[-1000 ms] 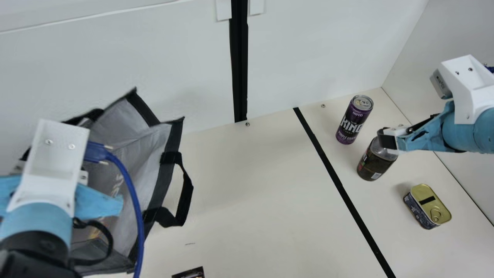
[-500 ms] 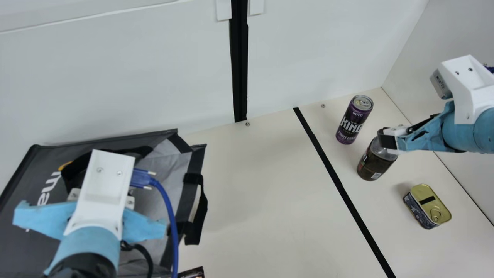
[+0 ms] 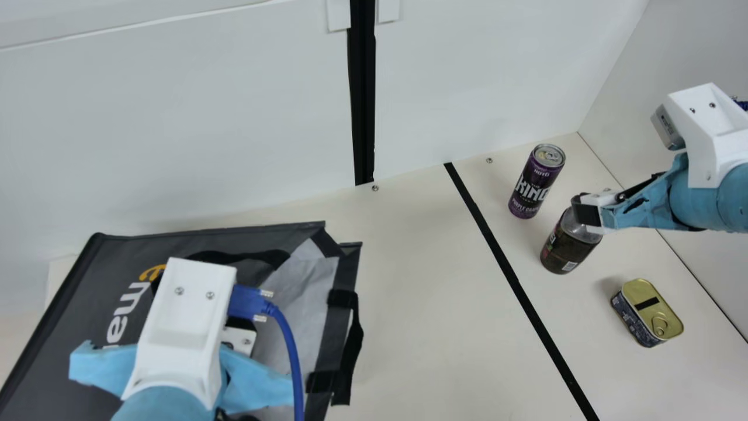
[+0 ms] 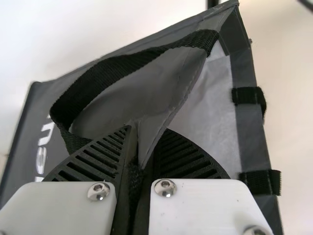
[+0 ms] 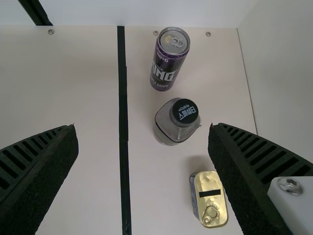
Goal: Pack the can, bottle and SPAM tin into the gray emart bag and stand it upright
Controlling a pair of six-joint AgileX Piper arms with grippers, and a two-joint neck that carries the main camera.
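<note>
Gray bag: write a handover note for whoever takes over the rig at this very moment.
Left gripper: shut on the gray bag, pinching the fabric by its mouth.
Right gripper: open and empty, hanging near the bottle.
Items: can, bottle and tin stand outside the bag, beyond the black tape line; the bottle is between the other two. The bag lies on its side, mouth toward the main view's right.
Done: bag gripped; none of the three packed.
Left: pack all three, then stand the bag upright.
</note>
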